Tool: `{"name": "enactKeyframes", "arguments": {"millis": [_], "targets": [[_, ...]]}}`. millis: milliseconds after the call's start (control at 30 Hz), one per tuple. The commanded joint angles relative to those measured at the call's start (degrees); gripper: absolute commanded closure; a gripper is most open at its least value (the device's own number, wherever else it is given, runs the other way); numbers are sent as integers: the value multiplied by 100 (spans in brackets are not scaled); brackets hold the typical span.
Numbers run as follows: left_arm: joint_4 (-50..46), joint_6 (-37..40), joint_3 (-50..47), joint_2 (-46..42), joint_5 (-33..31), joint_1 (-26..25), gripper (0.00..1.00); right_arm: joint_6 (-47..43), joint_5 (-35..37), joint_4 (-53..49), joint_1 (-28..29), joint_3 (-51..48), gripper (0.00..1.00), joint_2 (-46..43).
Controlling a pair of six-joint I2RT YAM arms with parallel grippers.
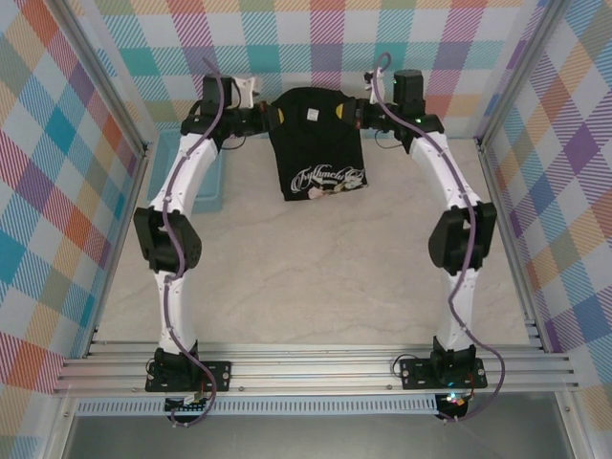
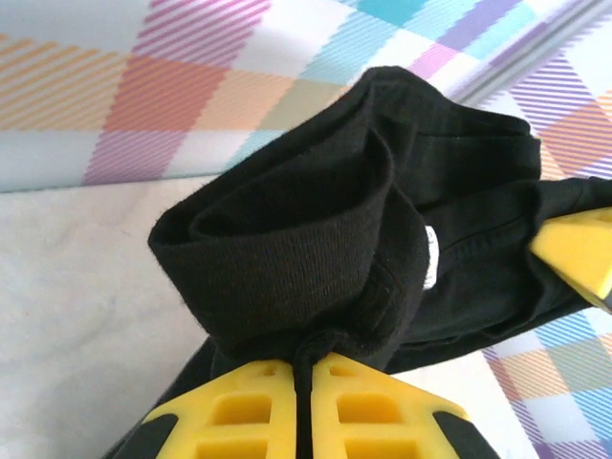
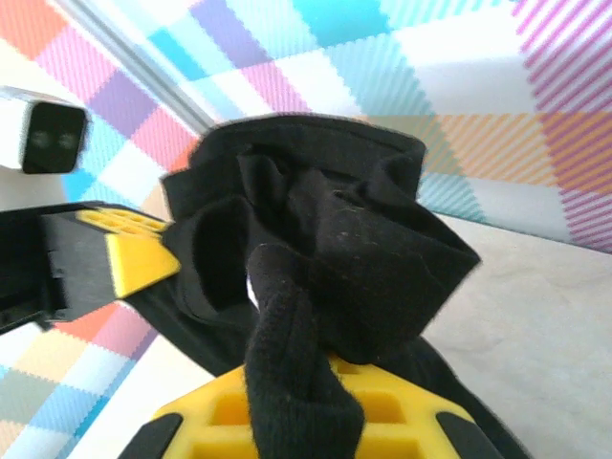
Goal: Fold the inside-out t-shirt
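Left gripper (image 2: 304, 373) and right gripper (image 3: 316, 382) each pinch the bunched t-shirt (image 1: 316, 134) — from above, its white print (image 1: 328, 179) shows below them

This is a robotics lab cell, not anyone's home: aluminium rails (image 1: 316, 368) frame a pale marbled tabletop (image 1: 316, 287), pastel plaid panels (image 1: 57, 143) wall it in on three sides, and the left arm (image 1: 189, 177) and right arm (image 1: 443, 170), white with purple cables, are bolted at the near edge.
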Motion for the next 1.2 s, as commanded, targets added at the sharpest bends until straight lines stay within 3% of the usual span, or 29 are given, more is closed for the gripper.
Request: {"name": "enactKeyframes", "arguments": {"millis": [0, 300, 500, 733, 900, 1067, 1167], "targets": [[625, 121, -1329, -828, 320, -20, 100, 24, -534, 1023, 59, -1363, 100, -794], [1815, -472, -4732, -2476, 452, -373, 100, -38, -669, 2045, 76, -5398, 98, -2956], [1971, -634, -6136, -3240, 233, -794, 100, 350, -175, 1965, 103, -6920, 97, -3818], [2317, -599, -6024, -2595, -144, -888, 100, 350, 645, 1486, 103, -6507, 97, -3344], [2104, -243, -5348, -1878, -788, -871, 97, 77, 1164, 893, 96, -5587, 96, -2443], [2095, -201, -4700, -908, -999, -813, 95, -99, 1646, 438, 81, -4819, 94, -1404], [2268, -237, -4503, -449, -1237, -769, 91, -280, 1959, 264, 63, -4407, 88, -867]]}}
